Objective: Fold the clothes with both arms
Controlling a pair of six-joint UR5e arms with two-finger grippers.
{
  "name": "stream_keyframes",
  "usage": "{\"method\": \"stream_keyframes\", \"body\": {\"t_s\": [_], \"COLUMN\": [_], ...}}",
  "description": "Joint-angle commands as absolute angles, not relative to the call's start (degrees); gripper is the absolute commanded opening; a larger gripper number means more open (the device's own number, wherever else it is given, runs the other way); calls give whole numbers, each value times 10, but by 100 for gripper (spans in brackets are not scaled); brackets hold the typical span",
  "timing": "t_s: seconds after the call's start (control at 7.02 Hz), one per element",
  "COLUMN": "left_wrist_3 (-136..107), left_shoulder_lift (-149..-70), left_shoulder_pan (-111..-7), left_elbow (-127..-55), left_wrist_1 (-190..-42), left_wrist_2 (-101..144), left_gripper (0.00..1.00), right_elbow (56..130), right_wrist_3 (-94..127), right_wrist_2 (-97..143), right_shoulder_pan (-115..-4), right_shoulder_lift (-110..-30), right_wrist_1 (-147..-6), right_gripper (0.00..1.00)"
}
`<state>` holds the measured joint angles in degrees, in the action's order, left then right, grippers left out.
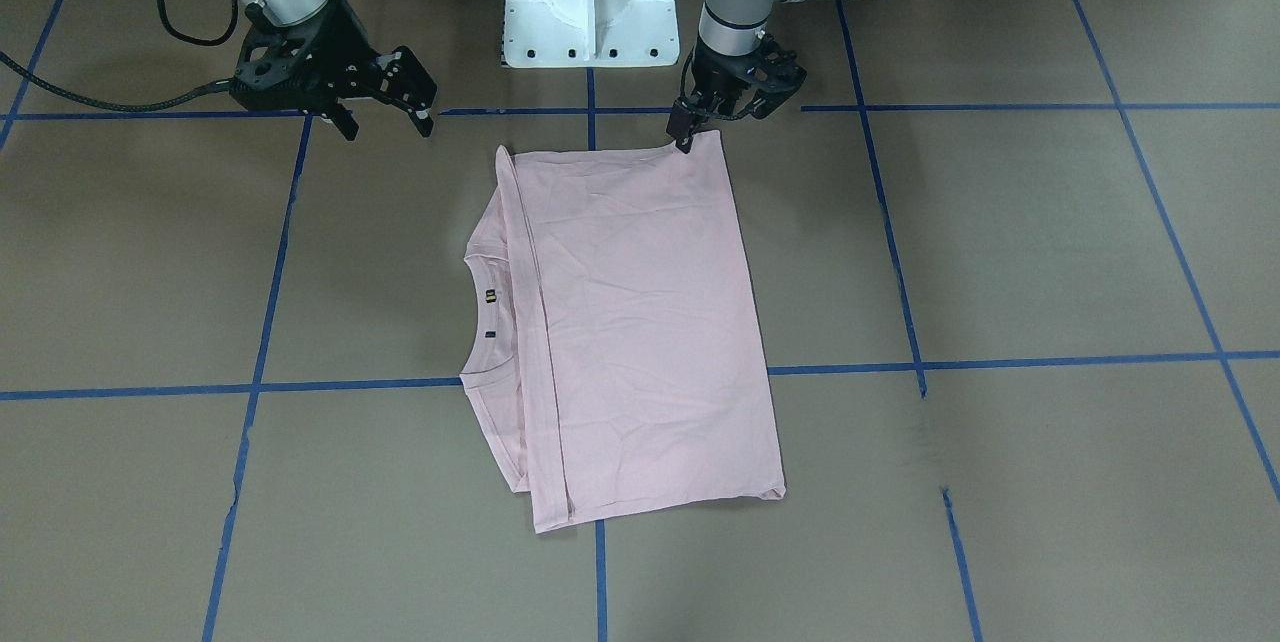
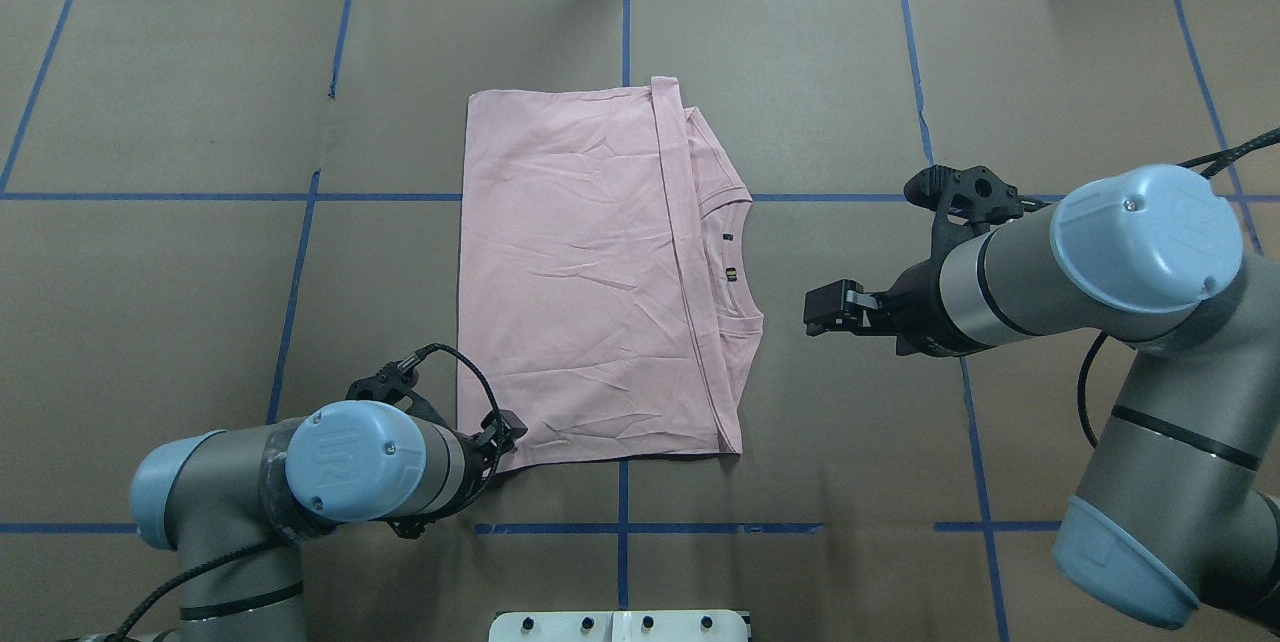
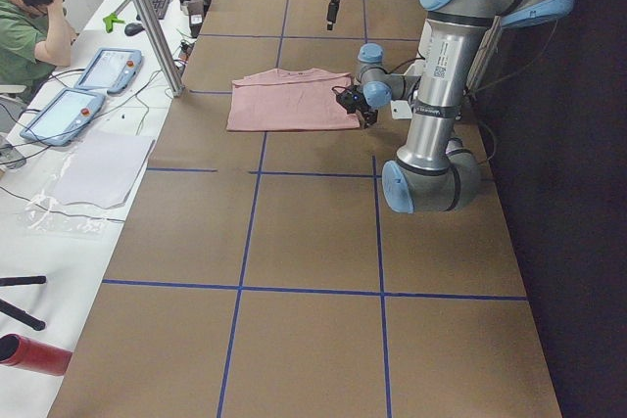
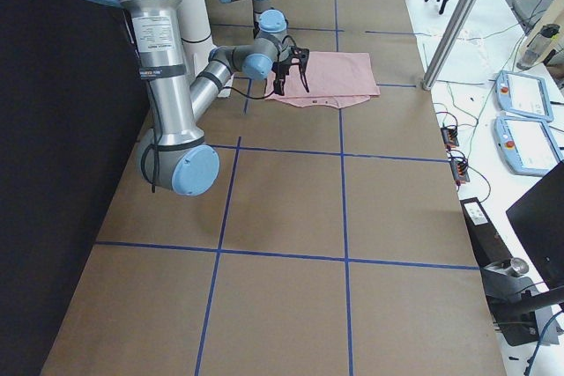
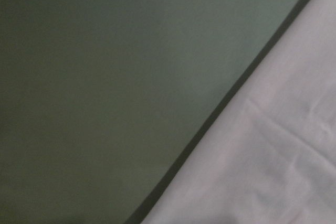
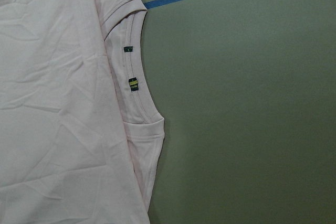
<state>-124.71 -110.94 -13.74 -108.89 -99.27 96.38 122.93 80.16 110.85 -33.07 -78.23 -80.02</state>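
The pale pink T-shirt lies folded flat at the table's middle, plain back up, print hidden. Its collar sticks out on my right side and shows in the right wrist view. My left gripper sits low at the shirt's near left corner, fingers open at the cloth's edge. The left wrist view shows only blurred pink cloth and table. My right gripper is open and empty, held above the table, apart from the collar side.
The white pedestal stands at the near edge between the arms. Blue tape lines cross the brown table. An operator sits beyond the far edge with tablets and cables.
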Motion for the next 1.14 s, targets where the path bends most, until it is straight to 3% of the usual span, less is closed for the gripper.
{"method": "stream_keyframes", "body": {"t_s": [0.0,0.43,0.57,0.85,1.0], "left_wrist_3": [-1251,-1249,-1250,-1249,-1247], "left_shoulder_lift": [-1109,-1110,-1111,-1111,-1111], "left_shoulder_pan": [-134,-140,-140,-136,-134], "left_elbow": [-1086,-1085,-1085,-1086,-1088], "left_wrist_1": [-988,-968,-967,-967,-968], "left_wrist_2": [960,944,944,943,943], "left_gripper": [98,95,86,48,24], "right_elbow": [1230,1230,1230,1230,1229], "right_wrist_3": [802,802,802,802,802], "right_wrist_2": [1108,1109,1109,1109,1109], "right_shoulder_pan": [-331,-331,-331,-333,-333], "right_shoulder_lift": [-782,-782,-782,-783,-783], "right_wrist_1": [-801,-801,-801,-801,-801], "right_gripper": [100,100,100,100,100]}}
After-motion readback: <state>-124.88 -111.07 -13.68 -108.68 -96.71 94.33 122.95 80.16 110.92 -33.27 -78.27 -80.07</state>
